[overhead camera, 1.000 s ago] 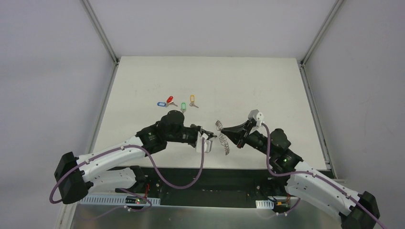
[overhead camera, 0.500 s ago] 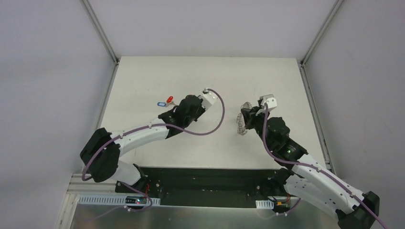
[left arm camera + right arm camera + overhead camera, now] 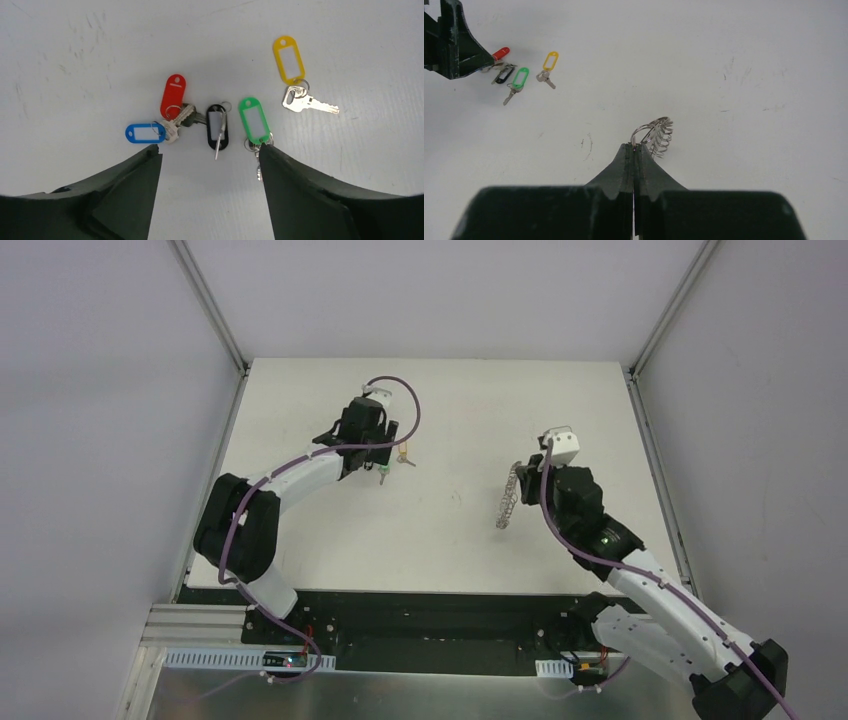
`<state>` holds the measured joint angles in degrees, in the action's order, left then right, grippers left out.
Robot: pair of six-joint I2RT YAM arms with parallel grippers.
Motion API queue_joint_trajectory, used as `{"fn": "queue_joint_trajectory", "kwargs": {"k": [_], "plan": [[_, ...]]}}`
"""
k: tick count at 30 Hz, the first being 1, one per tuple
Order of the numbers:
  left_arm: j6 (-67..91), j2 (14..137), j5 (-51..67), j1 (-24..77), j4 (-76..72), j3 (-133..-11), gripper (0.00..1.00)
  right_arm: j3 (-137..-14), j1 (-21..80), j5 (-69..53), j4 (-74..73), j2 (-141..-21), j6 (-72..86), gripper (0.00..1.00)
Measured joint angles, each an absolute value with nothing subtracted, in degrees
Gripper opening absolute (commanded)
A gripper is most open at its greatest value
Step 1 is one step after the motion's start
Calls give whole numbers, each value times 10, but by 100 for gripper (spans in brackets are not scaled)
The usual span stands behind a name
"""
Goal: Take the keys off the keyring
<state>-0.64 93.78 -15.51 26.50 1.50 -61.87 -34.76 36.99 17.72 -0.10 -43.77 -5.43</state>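
Overhead view: your left gripper (image 3: 386,448) hangs over the far left part of the table (image 3: 450,390), and its body hides most of the keys (image 3: 384,471). Only a green tag below its tip and a yellow one just to the right of it show. Your right gripper (image 3: 524,476) sits well apart from them, with the keyring (image 3: 507,502) hanging edge-on from its tip. You cannot tell here whether the ring's low end touches the table. Left wrist view: the two fingers (image 3: 125,190) stand wide apart with nothing between them, above the table. The blue-tagged key (image 3: 144,133) lies just ahead of the left fingertip, its metal touching that of the red-tagged key (image 3: 173,96) beyond it. The black-tagged key (image 3: 217,126) lies ahead of the gap, roughly centred. The green-tagged key (image 3: 254,120) lies just ahead of the right fingertip, which partly hides its blade. The yellow-tagged key (image 3: 289,59) lies farther ahead and to the right, apart from the rest. All five are loose on the table, on no ring. Right wrist view: the fingers are pressed together on one wire loop of the keyring (image 3: 658,134), whose coils stick out just past the tip and to its right. The keys lie far off to the upper left, beside the dark left gripper (image 3: 454,50).
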Motion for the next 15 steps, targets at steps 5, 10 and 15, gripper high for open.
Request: {"fn": "queue_joint_trajectory", "kwargs": {"k": [5, 10, 15], "plan": [[17, 938, -138, 262, 29, -627, 88, -431, 338, 157, -55, -515, -60, 0], [59, 921, -143, 262, 35, -635, 94, -510, 302, 153, -83, -613, -74, 0], [99, 892, -157, 262, 48, -649, 98, -622, 260, 167, -109, -759, -118, 53]]}}
